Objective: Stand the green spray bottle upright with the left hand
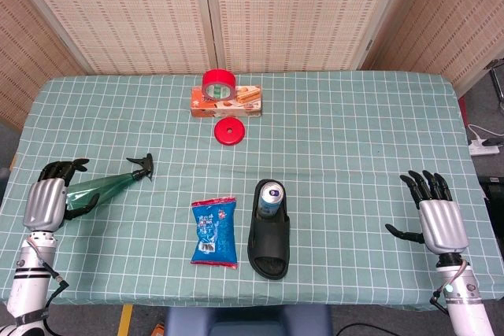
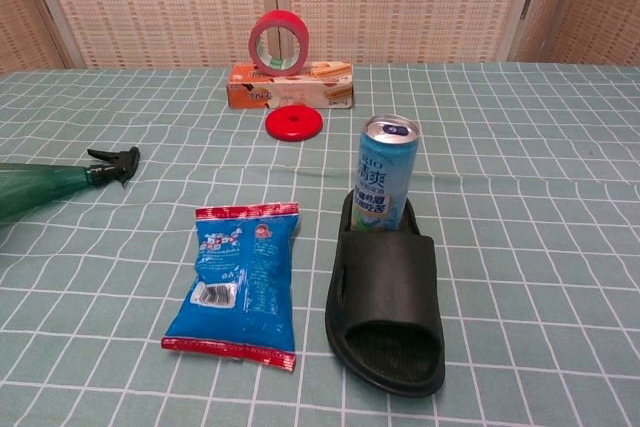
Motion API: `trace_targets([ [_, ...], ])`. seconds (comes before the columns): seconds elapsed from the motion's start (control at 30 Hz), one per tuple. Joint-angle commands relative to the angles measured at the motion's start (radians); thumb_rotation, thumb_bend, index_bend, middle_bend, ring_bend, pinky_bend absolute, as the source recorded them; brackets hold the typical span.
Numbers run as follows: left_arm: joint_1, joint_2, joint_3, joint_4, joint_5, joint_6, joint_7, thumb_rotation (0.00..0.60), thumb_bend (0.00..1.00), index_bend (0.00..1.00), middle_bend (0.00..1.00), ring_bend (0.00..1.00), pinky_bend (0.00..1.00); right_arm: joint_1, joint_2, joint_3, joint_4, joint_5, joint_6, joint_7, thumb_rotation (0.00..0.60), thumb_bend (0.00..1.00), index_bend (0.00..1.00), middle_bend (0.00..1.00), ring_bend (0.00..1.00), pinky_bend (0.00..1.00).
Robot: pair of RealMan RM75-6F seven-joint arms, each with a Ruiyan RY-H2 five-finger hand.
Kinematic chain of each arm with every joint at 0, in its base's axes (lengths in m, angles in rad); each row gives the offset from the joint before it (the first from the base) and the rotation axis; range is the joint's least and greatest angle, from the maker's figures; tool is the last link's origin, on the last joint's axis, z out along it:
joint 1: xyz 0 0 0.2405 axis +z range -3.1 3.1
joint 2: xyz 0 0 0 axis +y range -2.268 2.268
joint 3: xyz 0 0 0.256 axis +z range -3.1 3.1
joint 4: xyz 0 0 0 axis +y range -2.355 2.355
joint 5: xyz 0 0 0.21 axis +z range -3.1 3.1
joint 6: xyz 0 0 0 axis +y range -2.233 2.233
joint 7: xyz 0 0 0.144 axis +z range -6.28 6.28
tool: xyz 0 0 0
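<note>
Covering the table (image 1: 354, 116) before slatted screens, green checked cloth bears the lying green spray bottle (image 1: 110, 184), left hand hovering over it, right hand (image 1: 437, 214) fingers released.

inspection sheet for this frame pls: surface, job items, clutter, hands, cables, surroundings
Surface: table, green checked cloth.
Job items: spray bottle lying on its side, nozzle toward centre.
Clutter: can upright on slipper; snack bag; tape roll on box; red disc.
Hands: left hand above the bottle's base; right hand open, holding nothing.
Cables: power strip on the floor, right.
Surroundings: woven screens behind.
</note>
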Motion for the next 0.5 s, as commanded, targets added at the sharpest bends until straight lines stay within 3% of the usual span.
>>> trace_targets([
  [0.03,-0.003,-0.005,-0.001,0.001,-0.001,-0.001,0.007,0.600,0.25,0.23,0.32,0.19,0.15,-0.001,0.002,-0.001,0.000,0.002,-0.002,0.003,0.600,0.00,0.15,0.09,0.00,0.00],
  [0.33,-0.013,-0.018,-0.006,-0.016,-0.002,0.000,0.035,0.600,0.25,0.23,0.32,0.19,0.15,-0.009,0.010,-0.003,-0.001,-0.004,0.005,0.029,0.600,0.00,0.15,0.09,0.00,0.00],
  [0.5,-0.037,-0.025,-0.006,-0.080,-0.031,-0.016,0.151,0.600,0.25,0.24,0.33,0.20,0.16,-0.005,0.009,-0.003,-0.002,-0.004,-0.001,0.016,0.600,0.00,0.15,0.10,0.00,0.00],
])
